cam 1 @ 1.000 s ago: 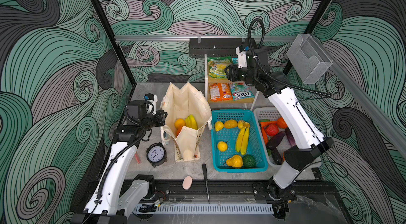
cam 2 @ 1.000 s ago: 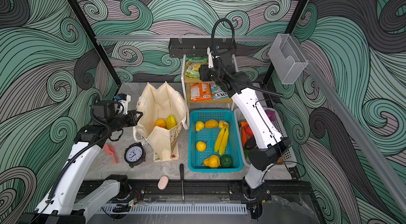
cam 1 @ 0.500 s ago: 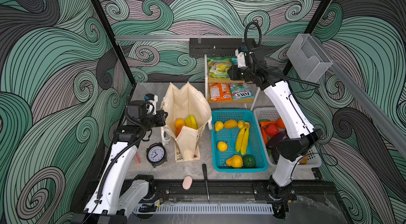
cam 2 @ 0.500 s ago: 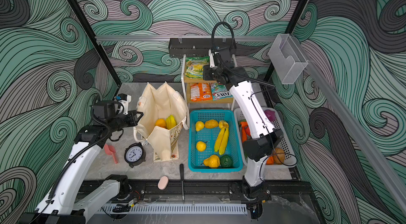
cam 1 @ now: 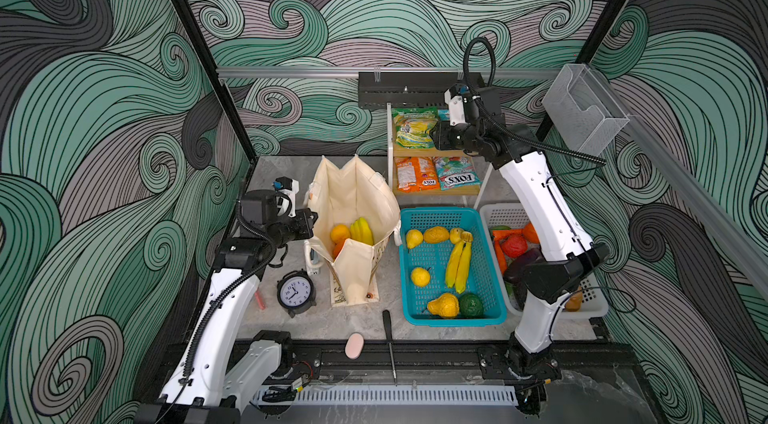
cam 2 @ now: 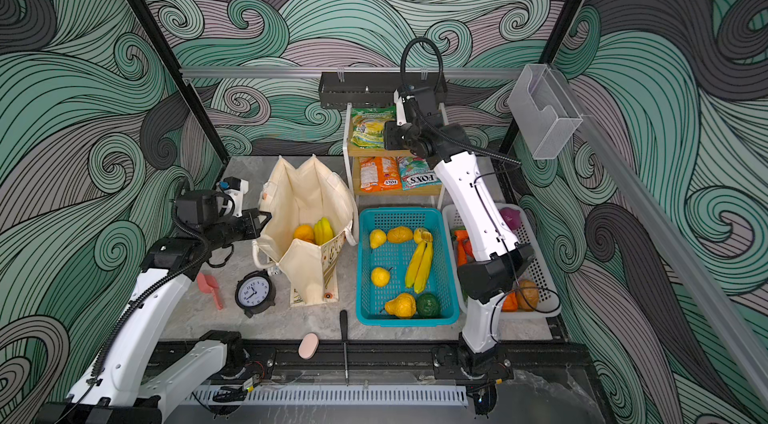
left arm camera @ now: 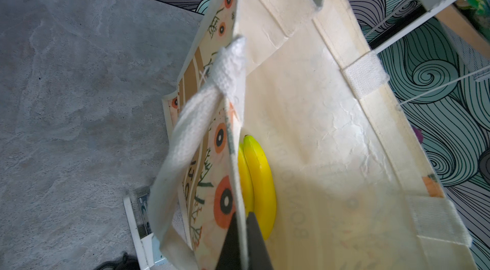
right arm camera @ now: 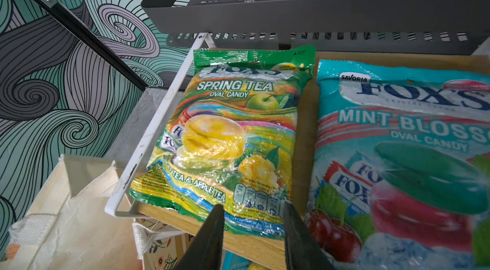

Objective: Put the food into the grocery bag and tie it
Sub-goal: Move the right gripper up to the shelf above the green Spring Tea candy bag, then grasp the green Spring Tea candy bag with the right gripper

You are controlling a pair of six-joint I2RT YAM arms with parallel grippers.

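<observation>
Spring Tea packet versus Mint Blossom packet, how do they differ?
Spring Tea packet is green-yellow; Mint Blossom packet is teal with red cherries. The open right gripper is aimed at the Spring Tea packet's edge; the Mint Blossom packet lies beside it. Both are Fox's oval candy, flat on the wooden shelf.

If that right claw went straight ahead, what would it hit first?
Probably the green-yellow Spring Tea packet on the shelf; the open right gripper points at its near edge.
</observation>
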